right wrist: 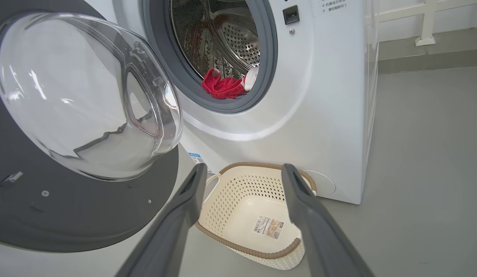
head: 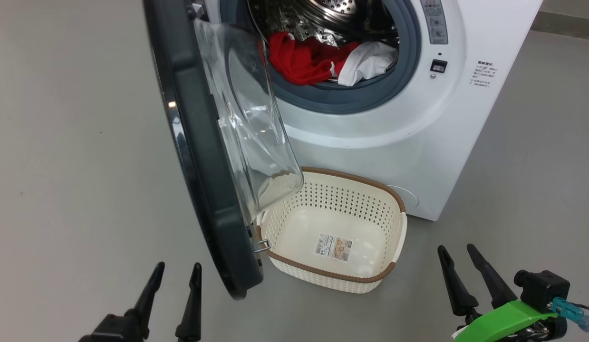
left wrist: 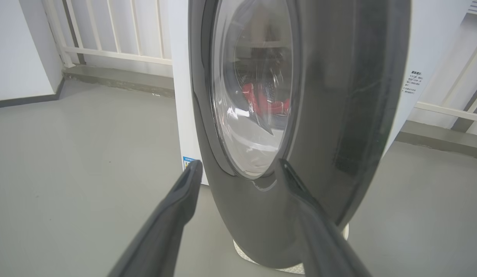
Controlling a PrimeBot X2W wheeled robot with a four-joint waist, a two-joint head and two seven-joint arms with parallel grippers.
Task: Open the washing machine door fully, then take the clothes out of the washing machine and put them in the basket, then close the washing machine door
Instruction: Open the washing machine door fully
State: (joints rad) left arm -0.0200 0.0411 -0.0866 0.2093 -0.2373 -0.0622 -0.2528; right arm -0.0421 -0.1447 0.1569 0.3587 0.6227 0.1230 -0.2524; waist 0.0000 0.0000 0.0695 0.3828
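Inside the washing machine (head: pixel 418 142), at the front of its steel drum, lie the clothes (head: pixel 313 61): a red one and a white one, touching. The washing machine door (head: pixel 199 142) stands open, sticking out from the machine's left side. On the floor just in front of the machine sits the basket (head: pixel 342 199), with a paper label (head: pixel 333 247) on its bottom. The left gripper (head: pixel 178 264) is near the door's outer face, jaws wide apart, holding nothing. The right gripper (head: pixel 455 246) is near the basket, jaws wide apart too, touching nothing.
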